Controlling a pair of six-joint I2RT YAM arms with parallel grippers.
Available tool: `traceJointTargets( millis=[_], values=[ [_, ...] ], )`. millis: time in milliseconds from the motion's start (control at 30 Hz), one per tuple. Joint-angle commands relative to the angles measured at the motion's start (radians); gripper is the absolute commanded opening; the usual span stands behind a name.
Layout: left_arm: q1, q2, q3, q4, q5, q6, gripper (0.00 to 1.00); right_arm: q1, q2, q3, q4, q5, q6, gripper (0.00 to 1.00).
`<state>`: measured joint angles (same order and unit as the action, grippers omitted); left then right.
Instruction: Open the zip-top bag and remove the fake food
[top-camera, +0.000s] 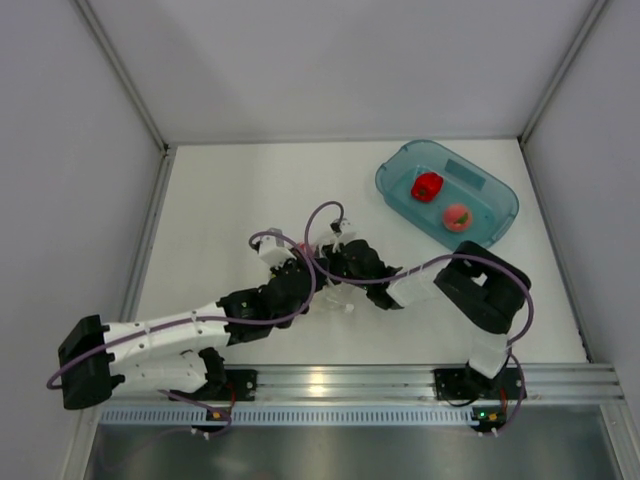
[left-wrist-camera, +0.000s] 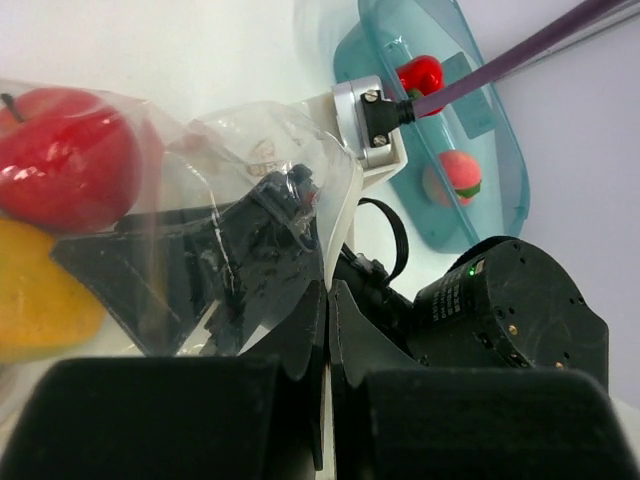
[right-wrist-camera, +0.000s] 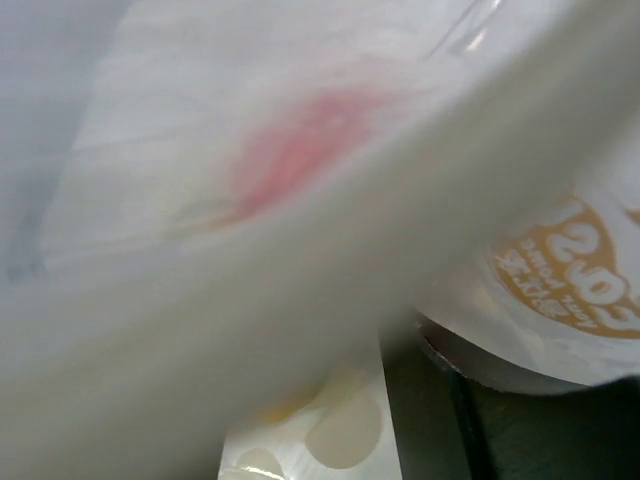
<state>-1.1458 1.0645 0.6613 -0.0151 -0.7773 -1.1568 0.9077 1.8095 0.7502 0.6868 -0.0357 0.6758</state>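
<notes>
Plastic bag (left-wrist-camera: 250, 170) mid-table, L gripper (left-wrist-camera: 327, 330) pinching rim; R gripper (top-camera: 338, 270) part open. Step: emptying bag. Nxt prob: R takes apple (left-wrist-camera: 65, 155), drops in tub (top-camera: 505, 190), 1 o'clock.

Teal see-through oval tub (top-camera: 497, 195) sits well ahead of the left fingers (left-wrist-camera: 300, 400) and off to their right, not touching them. Little rectangular label (top-camera: 462, 167) on its floor. White tabletop (top-camera: 220, 200) under the fingers, grey walls (top-camera: 60, 150) all around, silver rail (top-camera: 340, 380) way back behind them.
</notes>
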Motion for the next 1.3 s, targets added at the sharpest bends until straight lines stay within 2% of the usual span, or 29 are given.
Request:
traceJointTargets(
  millis=[0,133,300,367,500,600,667,800,933,1033,1133,1167,1200,1267],
  values=[
    [-0.003,-0.031,-0.003,-0.017,-0.039,0.015,0.0,0.037,0.066,0.015,0.08,-0.13,-0.056,0.57],
    [-0.003,-0.035,0.001,-0.037,-0.057,0.019,0.0,0.053,0.085,-0.037,0.235,-0.179,-0.019,0.6],
    [-0.003,-0.043,0.001,-0.065,-0.077,0.026,0.0,0.071,0.045,-0.071,0.255,-0.19,-0.005,0.61],
    [-0.003,-0.047,-0.002,-0.074,-0.083,0.031,0.0,0.079,0.01,-0.089,0.238,-0.126,-0.005,0.6],
    [-0.002,-0.058,0.009,-0.075,-0.062,0.061,0.0,0.089,-0.036,-0.087,0.097,0.032,0.03,0.51],
    [-0.003,-0.037,0.053,-0.074,-0.013,0.089,0.0,0.089,-0.064,-0.08,0.008,0.143,0.066,0.5],
    [-0.003,-0.015,0.087,-0.072,0.028,0.089,0.0,0.089,-0.081,-0.089,0.017,0.146,0.079,0.49],
    [-0.003,0.021,0.15,-0.071,0.073,0.083,0.0,0.091,-0.137,-0.123,0.046,0.146,0.122,0.42],
    [-0.003,0.057,0.199,-0.024,0.093,0.066,0.0,0.099,-0.225,-0.149,0.069,0.142,0.093,0.38],
    [-0.003,0.081,0.234,0.004,0.147,0.066,0.0,0.105,-0.262,-0.127,-0.013,0.184,0.051,0.39],
    [-0.003,0.095,0.274,0.047,0.217,0.046,0.0,0.097,-0.318,-0.088,-0.286,0.368,0.056,0.39],
    [-0.003,0.094,0.276,0.058,0.234,0.037,0.0,0.085,-0.331,-0.072,-0.438,0.416,0.044,0.39],
    [-0.003,0.083,0.27,0.063,0.255,0.031,0.0,0.082,-0.357,-0.039,-0.528,0.522,0.038,0.39],
    [-0.003,0.063,0.255,0.064,0.265,0.017,0.0,0.073,-0.387,-0.015,-0.653,0.609,0.021,0.4]
  ],
)
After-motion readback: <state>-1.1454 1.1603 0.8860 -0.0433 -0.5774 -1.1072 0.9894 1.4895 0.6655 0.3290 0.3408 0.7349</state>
